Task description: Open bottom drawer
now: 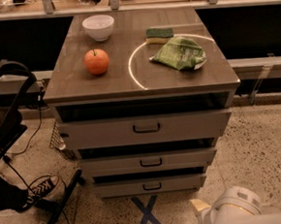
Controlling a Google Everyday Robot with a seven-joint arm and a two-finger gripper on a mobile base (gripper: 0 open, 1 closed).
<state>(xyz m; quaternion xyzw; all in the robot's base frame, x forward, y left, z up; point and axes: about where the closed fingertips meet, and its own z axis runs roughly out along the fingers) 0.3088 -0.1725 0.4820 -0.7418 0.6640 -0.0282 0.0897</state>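
Note:
The bottom drawer (112, 188) is the narrowest and lowest of three grey-beige drawers in the cabinet. Its slim front carries a small dark bracket handle (151, 186), and it stands only slightly proud of the cabinet body. My gripper (198, 208) is at the bottom edge of the camera view, low near the floor, to the right of and below the bottom drawer. It is apart from the handle and touches nothing. Most of it is hidden behind the white arm housing (235, 208).
The middle drawer (110, 165) and the wide top drawer (98, 132) sit above. The cabinet top holds a white bowl (98, 27), an orange fruit (96, 61), a sponge (159, 34) and a green bag (179, 53). A blue X (147, 214) marks the floor. A person's shoe (37, 188) and a black stand (55, 208) are at the left.

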